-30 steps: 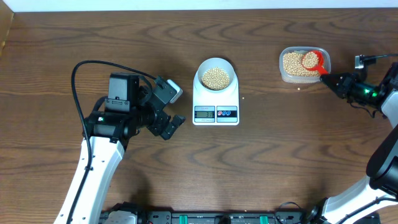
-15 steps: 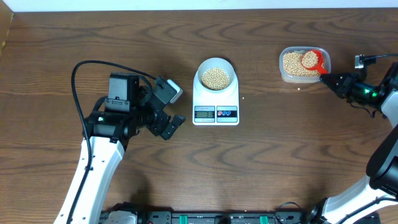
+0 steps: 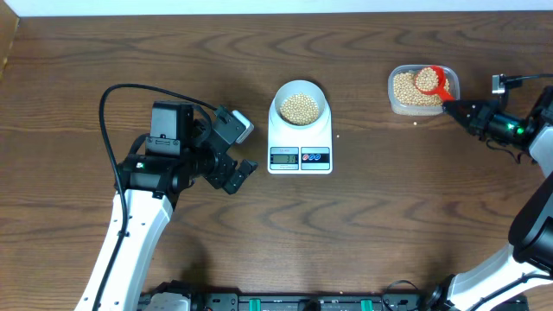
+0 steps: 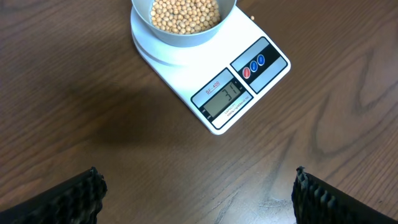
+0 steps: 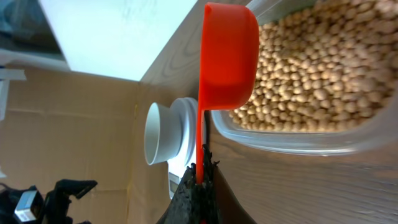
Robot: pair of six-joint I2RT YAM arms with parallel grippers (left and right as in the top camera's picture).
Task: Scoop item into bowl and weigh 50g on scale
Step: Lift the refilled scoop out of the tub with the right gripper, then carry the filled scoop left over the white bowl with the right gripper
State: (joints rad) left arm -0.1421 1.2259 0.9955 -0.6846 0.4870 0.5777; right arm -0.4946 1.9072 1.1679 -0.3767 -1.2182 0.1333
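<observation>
The pale bowl (image 3: pixel 300 105) holds tan beans (image 3: pixel 300 108) and stands on the white scale (image 3: pixel 300 142) at the table's middle. In the left wrist view the bowl (image 4: pixel 186 34) sits on the scale (image 4: pixel 249 93), whose display reads about 31. My right gripper (image 3: pixel 458 111) is shut on the handle of a red scoop (image 3: pixel 430 82) filled with beans, held over the clear tub (image 3: pixel 422 89) of beans. In the right wrist view the scoop (image 5: pixel 227 56) hangs above the tub (image 5: pixel 311 81). My left gripper (image 3: pixel 238 168) is open and empty, left of the scale.
The clear tub stands at the far right of the table. A black cable (image 3: pixel 121 95) loops over the left arm. The back edge of the table runs along the top of the overhead view.
The red scoop has risen slightly and shifted left over the tub with beans in it. The left arm has not moved.
</observation>
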